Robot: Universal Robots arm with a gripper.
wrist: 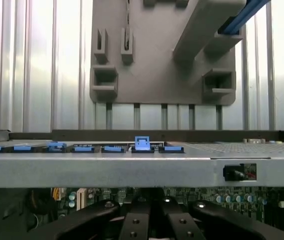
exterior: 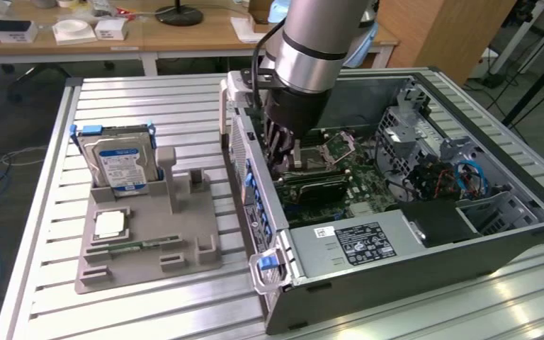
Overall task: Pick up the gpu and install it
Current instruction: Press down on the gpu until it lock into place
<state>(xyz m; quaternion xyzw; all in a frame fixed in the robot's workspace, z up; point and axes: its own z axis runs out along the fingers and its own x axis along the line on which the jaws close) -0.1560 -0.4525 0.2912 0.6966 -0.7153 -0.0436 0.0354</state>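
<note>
Evidently the work has got as far as the installing stage. The gpu [exterior: 317, 186], read here as the dark flat card over the motherboard [exterior: 371, 195], sits inside the open computer case [exterior: 367, 283], just below the hand [exterior: 282, 159] and no longer out on the surface [exterior: 139, 106]. The hand is closed and reaches down into the case close to the near wall; in the wrist view its dark fingers [wrist: 107, 215] meet above the board. They do not pinch the card's edge; whether they rest against it cannot be told, because the contact is hidden. Whether the card is fully pressed into its slot cannot be told either, so seating is judged as not yet confirmed. A row of blue latches [wrist: 142, 144] lines the top edge of the case wall. Beside the case, on the exterior view's left, the grey holder [exterior: 139, 258] carries the hard drive [exterior: 121, 166] upright, a square chip [exterior: 110, 225] and the narrow memory stick [exterior: 144, 246]; its upright posts [exterior: 170, 164] hold nothing.
</note>
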